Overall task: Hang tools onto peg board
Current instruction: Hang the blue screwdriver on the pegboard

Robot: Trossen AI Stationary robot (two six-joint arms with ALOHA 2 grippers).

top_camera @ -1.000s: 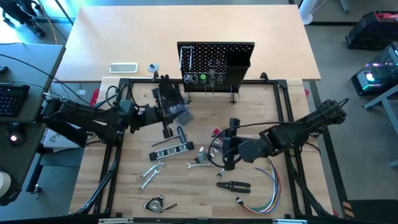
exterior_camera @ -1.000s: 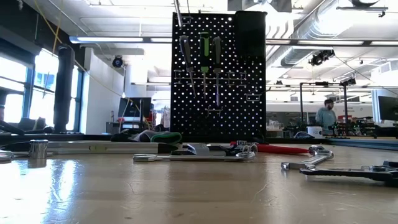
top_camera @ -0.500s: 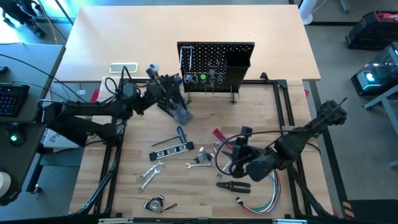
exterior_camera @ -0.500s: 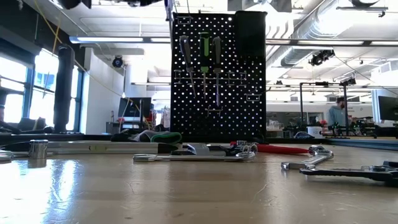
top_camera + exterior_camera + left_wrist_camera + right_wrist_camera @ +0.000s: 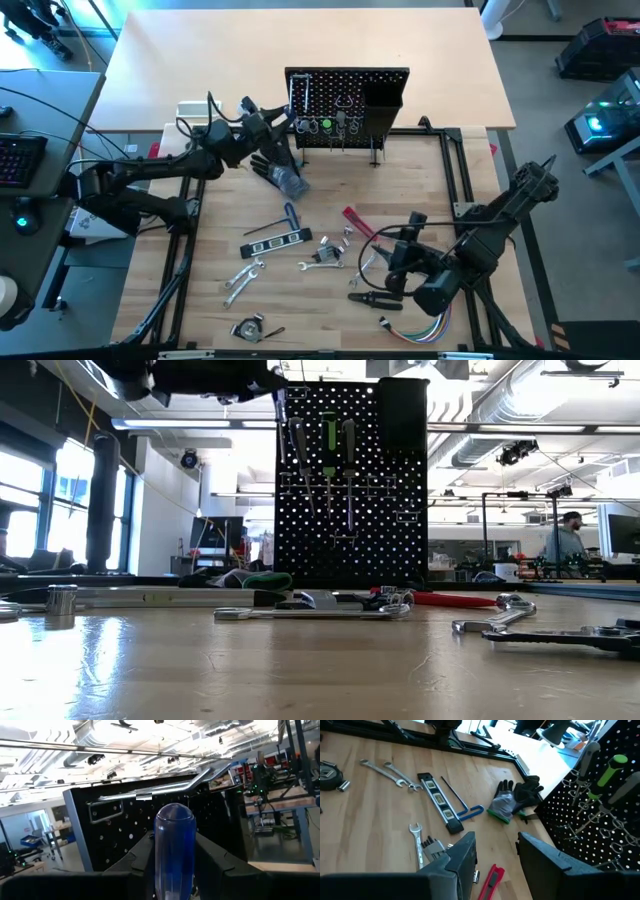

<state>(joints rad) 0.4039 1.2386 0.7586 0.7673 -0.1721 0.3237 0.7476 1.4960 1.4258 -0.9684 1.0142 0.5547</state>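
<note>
L fingers (image 5: 172, 857) grip blue-handled tool (image 5: 174, 845), raised by peg board (image 5: 347, 105).

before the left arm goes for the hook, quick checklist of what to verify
1. Left gripper shut on the blue-handled tool: ok.
2. Tool near the peg board, at its upper left corner: ok.
3. Tip lined up with a free hook: cannot tell.
4. Right gripper open, empty, high over the table away from the board: ok.
5. Glove lies below the left arm, in front of the board: ok.
</note>
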